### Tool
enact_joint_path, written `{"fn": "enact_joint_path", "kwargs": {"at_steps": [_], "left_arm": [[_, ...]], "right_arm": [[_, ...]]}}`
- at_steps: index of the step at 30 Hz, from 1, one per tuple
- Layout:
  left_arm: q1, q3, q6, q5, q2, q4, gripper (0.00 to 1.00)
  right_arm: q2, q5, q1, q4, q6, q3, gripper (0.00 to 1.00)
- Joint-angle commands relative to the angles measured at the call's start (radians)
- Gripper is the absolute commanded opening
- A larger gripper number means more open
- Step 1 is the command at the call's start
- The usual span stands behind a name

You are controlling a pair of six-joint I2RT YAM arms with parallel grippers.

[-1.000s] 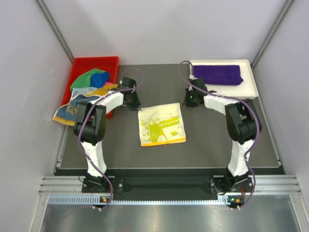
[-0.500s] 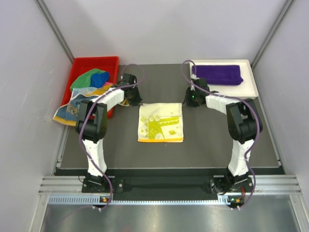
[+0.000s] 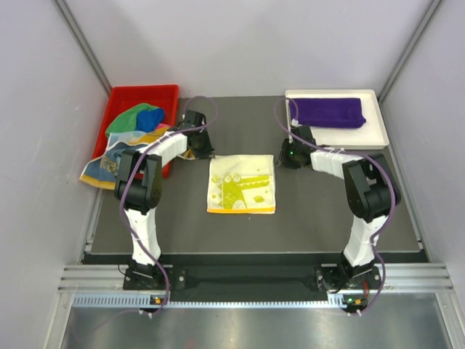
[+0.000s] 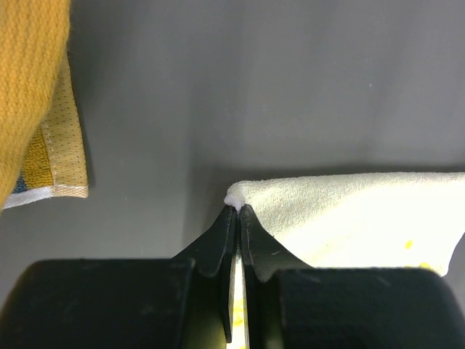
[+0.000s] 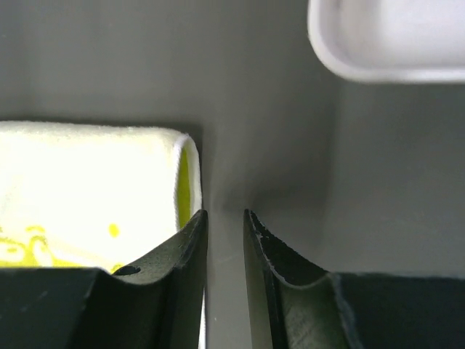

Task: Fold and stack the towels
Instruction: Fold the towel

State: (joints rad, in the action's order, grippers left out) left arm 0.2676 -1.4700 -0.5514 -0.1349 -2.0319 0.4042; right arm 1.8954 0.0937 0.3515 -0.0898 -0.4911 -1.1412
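**Left wrist view:** the yellow towel (image 4: 349,214) runs off the right edge, and the orange cloth (image 4: 33,87) runs off the top and left. The towel's corner seems to sit at the tips of the left pincer (image 4: 237,209); whether it is gripped cannot be told.

**Right wrist view:** the white tray (image 5: 392,40) is cut off by the top edge.

**Top view:** the cloths (image 3: 136,120) in the red bin (image 3: 120,98) overlap, so their number cannot be counted.

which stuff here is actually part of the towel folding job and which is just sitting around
Part of the job: pale yellow printed towel; purple towel; multicoloured towels; orange-edged towel draped over the bin's side.
Also part of the job: red bin; white tray.
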Motion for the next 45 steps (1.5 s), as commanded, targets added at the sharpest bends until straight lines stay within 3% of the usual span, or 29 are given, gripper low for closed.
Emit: {"fn": "enact_joint_path", "kwargs": {"at_steps": [1,9,22,45], "left_arm": [[-0.010,-0.030,0.008,-0.003,-0.002,-0.015,0.08],[-0.014,-0.026,0.008,-0.005,-0.008,-0.018,0.08],[-0.016,-0.026,0.011,-0.011,-0.016,-0.021,0.08],[-0.021,-0.029,0.011,-0.022,-0.028,-0.022,0.08]], "right_arm": [[-0.111,-0.048,0.009,0.078,-0.036,0.020,0.26],[-0.116,-0.019,0.032,0.078,-0.035,0.014,0.26],[0.013,-0.046,0.073,0.018,-0.014,-0.127,0.27],[0.068,-0.072,0.078,0.002,-0.007,-0.155,0.26]]}}
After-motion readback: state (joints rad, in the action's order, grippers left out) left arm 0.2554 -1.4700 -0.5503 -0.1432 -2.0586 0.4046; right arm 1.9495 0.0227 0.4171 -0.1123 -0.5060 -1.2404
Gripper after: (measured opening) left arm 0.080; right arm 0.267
